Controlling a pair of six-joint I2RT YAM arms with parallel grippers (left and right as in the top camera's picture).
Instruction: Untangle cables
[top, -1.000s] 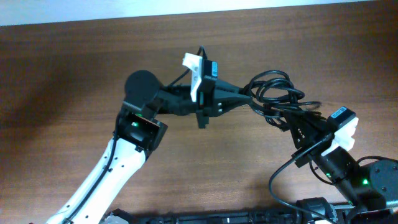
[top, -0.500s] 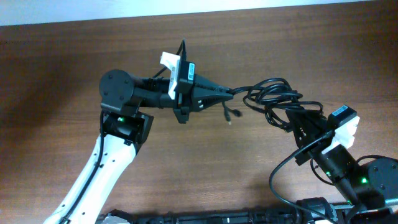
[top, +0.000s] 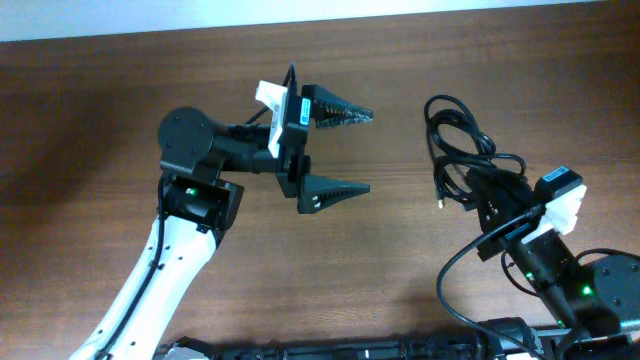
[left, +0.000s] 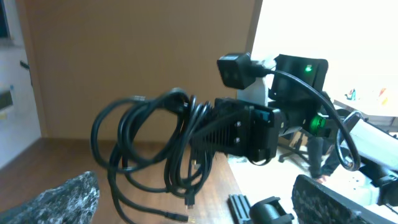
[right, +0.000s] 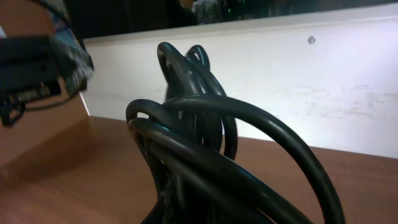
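Cables: I see black cables bunched right up against the lens, with loops standing tall in the middle and one thick strand arching down to the lower right
Surface: brown wooden table under the bunch and to its left
Backdrop: white wall behind (one small dark mark, upper right)
Upper left: dark blurred shape, too soft for me to identify

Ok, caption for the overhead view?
Left end effector open and apart from the cables, bunched in the shut right end effector.
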